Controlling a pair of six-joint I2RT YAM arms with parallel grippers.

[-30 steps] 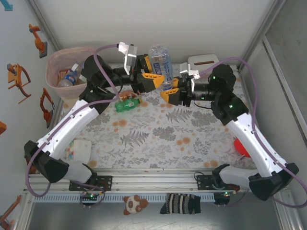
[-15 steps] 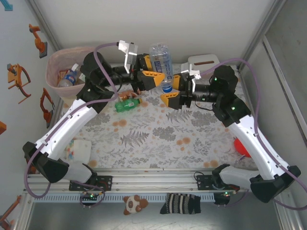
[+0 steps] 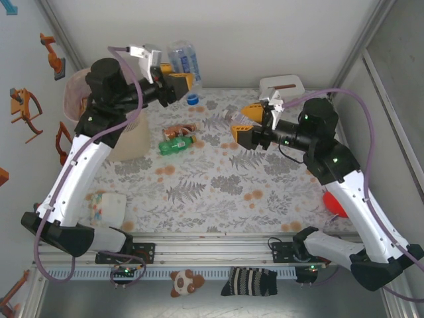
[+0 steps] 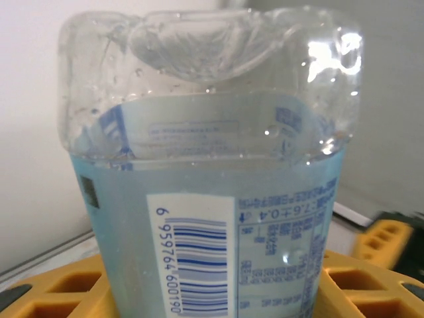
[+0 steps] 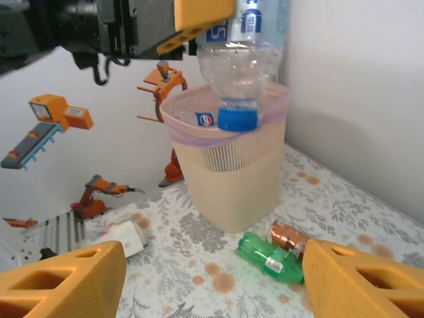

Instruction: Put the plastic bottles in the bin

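Observation:
A clear plastic bottle (image 3: 184,61) with a pale blue label hangs cap down, and my left gripper (image 3: 179,80) is shut on its body just right of the bin. In the left wrist view the bottle (image 4: 212,199) stands between my yellow fingers (image 4: 59,291). The pale-pink bin (image 5: 232,175) stands at the far left, its wall (image 3: 130,140) partly hidden by my left arm. On the cloth beside the bin lie a green bottle (image 3: 177,145) (image 5: 271,258) and a copper-labelled one (image 3: 175,131) (image 5: 289,237). My right gripper (image 3: 248,123) (image 5: 212,285) is open and holds nothing, right of both bottles.
A small white-pink lidded box (image 3: 281,85) stands at the back right. A red object (image 3: 334,203) lies by the right arm, and a white packet (image 3: 106,207) at the front left. Orange figures hang on the left wall (image 3: 26,109).
My left arm has swung left and back, carrying the clear bottle from the table's middle to beside the bin. My right gripper has come off the bottle and drawn back to the right.

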